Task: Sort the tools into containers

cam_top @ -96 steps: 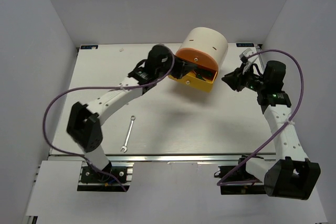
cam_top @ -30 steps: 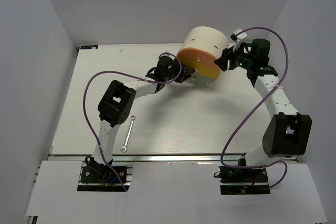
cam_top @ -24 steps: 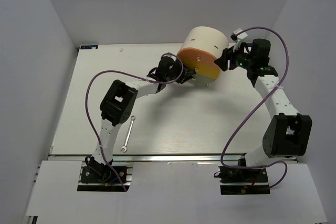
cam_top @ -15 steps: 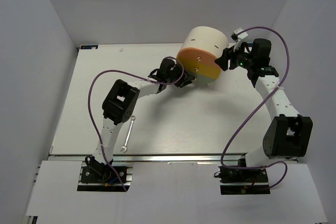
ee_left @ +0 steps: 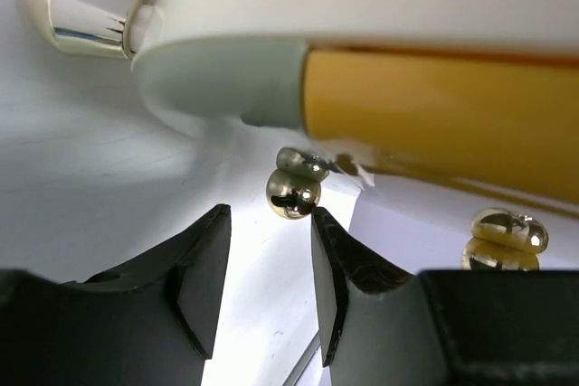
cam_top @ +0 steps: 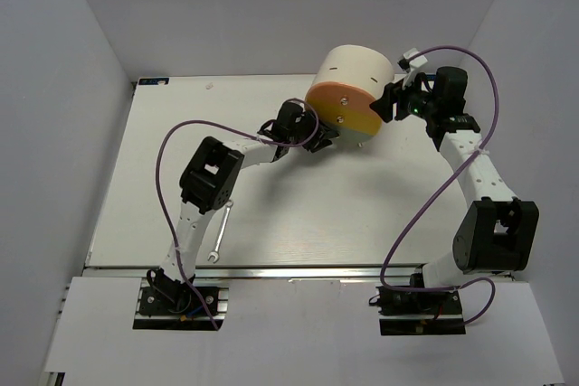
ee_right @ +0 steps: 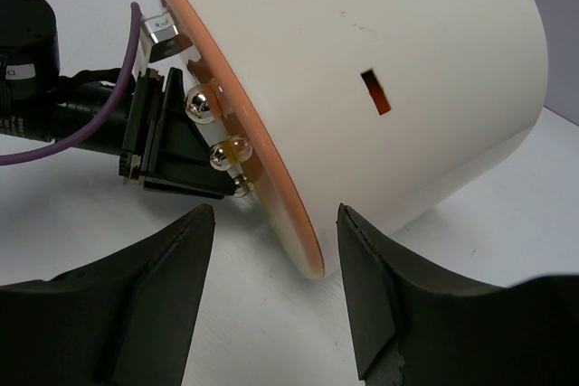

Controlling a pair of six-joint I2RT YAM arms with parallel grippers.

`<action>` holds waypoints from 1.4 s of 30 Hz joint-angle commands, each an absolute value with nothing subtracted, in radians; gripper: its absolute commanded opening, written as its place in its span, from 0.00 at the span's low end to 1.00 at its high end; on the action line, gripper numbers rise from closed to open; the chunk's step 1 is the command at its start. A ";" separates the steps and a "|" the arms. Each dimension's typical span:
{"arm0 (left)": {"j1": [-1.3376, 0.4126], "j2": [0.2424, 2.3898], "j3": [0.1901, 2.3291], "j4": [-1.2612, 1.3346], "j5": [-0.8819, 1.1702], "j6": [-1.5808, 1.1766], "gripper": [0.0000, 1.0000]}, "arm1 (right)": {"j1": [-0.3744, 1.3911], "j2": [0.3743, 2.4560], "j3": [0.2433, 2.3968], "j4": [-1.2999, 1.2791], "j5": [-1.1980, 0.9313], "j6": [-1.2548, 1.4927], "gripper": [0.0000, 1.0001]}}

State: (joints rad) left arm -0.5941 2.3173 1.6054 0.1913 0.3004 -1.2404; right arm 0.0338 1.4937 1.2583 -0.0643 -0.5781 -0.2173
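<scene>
We saw the cabinet (cam_top: 355,79) at the far middle of the table (cam_top: 298,214), its drawer fronts turned toward the arm bases. From above, the orange front (cam_top: 335,104) and the yellow front (cam_top: 358,127) both sat flush with the cabinet's body, so the drawers looked pushed in.

The left gripper (cam_top: 323,136) was at the cabinet's front, on its lower left edge. In the left wrist view its two fingers (ee_left: 201,277) stood apart with nothing between them, so it was open. A shiny knob (ee_left: 293,193) lay just past the fingertips, in line with the gap and nearer one finger; we could not tell whether it touched. That knob sat below the seam where the grey-blue front (ee_left: 217,88) met the yellow one. A second knob (ee_left: 507,230) showed further along under the yellow front.

The right gripper (cam_top: 391,102) was close against the cabinet's right side. In its wrist view the fingers (ee_right: 154,305) were spread wide and gripped nothing; the cabinet's orange-rimmed edge lay just beyond the gap between them. We could not tell whether they touched the cabinet.

The wrench (cam_top: 220,236) lay flat on the table, well apart from the cabinet, toward the near left corner, just beside the left arm's elbow. It was outside every drawer
</scene>
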 commanded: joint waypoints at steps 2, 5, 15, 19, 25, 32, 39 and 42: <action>-0.612 2.333 1.628 0.250 0.255 -1.265 0.48 | 0.029 1.450 1.238 -0.038 -0.575 -0.224 0.63; -0.620 2.333 1.615 0.273 0.215 -1.296 0.46 | 0.029 1.445 1.230 -0.040 -0.575 -0.227 0.63; -0.650 2.330 1.575 0.348 0.089 -1.414 0.25 | 0.028 1.433 1.215 -0.035 -0.578 -0.222 0.63; -0.652 2.310 1.548 0.377 0.084 -1.422 0.12 | 0.028 1.424 1.206 -0.035 -0.577 -0.222 0.63; -0.652 2.205 1.430 0.411 0.093 -1.391 0.04 | 0.025 1.408 1.195 -0.035 -0.571 -0.227 0.63; -0.652 2.151 1.304 0.549 0.120 -1.373 0.26 | 0.020 1.402 1.183 -0.035 -0.575 -0.225 0.63; -0.661 2.241 1.407 0.614 0.112 -1.382 0.43 | 0.018 1.390 1.169 -0.038 -0.571 -0.229 0.63; -0.667 2.272 1.434 0.627 0.078 -1.396 0.43 | 0.015 1.387 1.167 -0.038 -0.571 -0.229 0.63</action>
State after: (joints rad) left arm -0.6548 2.2623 1.3918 0.5755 0.1112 -1.3895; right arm 0.0254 1.4300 1.1679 -0.0643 -0.5755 -0.2176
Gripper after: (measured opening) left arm 0.430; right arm 0.627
